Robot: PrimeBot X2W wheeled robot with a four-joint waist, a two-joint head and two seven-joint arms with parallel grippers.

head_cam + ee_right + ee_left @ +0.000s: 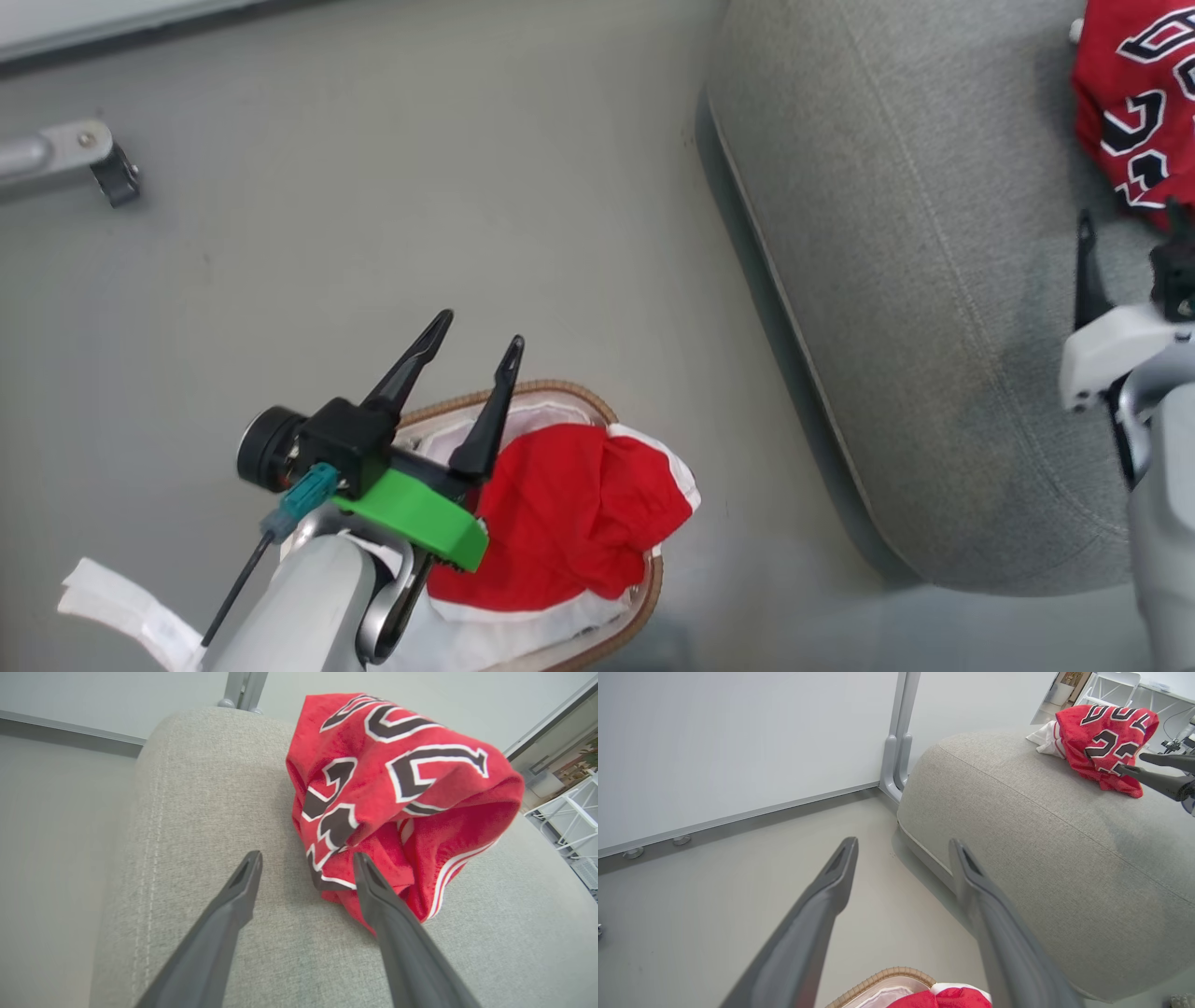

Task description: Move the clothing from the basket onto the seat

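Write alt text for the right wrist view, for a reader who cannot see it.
A crumpled red jersey with dark, white-edged lettering lies on a grey fabric seat. The right gripper points at it from the bottom edge, jaws open, holding nothing.

Head view looks down on floor (373, 233); both wrist views face the seat (1041, 858), sharing the jersey (397, 788).

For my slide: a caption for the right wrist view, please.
Open right gripper over the grey woven-fabric seat cushion, beside the crumpled red jersey with dark lettering.
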